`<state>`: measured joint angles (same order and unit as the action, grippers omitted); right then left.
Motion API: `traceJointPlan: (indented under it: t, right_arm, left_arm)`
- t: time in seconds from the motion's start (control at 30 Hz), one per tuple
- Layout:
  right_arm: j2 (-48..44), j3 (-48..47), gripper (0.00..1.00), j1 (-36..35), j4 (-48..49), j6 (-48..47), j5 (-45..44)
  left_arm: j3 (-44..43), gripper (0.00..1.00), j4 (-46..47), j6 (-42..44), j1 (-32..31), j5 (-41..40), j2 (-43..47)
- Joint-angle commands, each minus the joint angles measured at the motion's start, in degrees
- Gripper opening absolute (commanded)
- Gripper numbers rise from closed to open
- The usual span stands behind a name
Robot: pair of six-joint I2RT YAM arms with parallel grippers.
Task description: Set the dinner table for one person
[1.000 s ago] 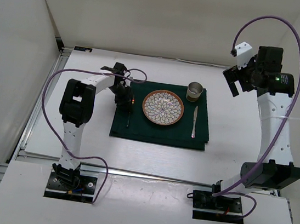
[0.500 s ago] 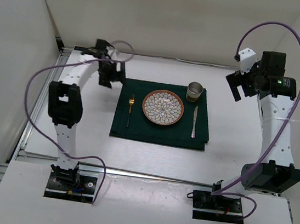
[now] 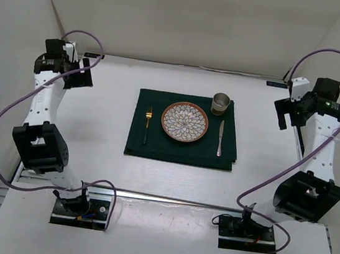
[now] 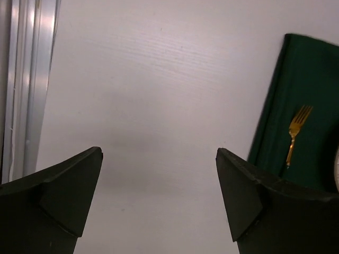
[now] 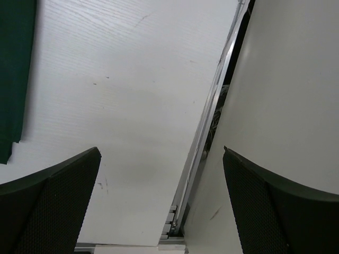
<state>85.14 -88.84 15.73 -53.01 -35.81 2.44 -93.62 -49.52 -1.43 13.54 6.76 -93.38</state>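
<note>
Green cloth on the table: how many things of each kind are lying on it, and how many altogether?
On the dark green cloth:
gold fork: 1
patterned plate: 1
silver knife: 1
metal cup: 1
Total: 4

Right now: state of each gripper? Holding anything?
left gripper: open, holding nothing, over the large plain white matte tabletop.
right gripper: open, holding nothing.
</note>
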Motion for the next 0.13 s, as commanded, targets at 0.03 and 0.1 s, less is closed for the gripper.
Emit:
traceJointPlan:
  t: [0.03,0.1]
  right_arm:
    - [-1.0,1.2,1.00,-0.1,3.5,2.2,3.1]
    - [-0.5,1.2,1.00,-0.1,3.5,2.8,3.1]
  left_arm:
    - [2.7,1.00,0.5,1.3,0.3,-1.8,0.7]
    - [3.9,1.00,0.5,1.3,0.3,-1.8,0.7]
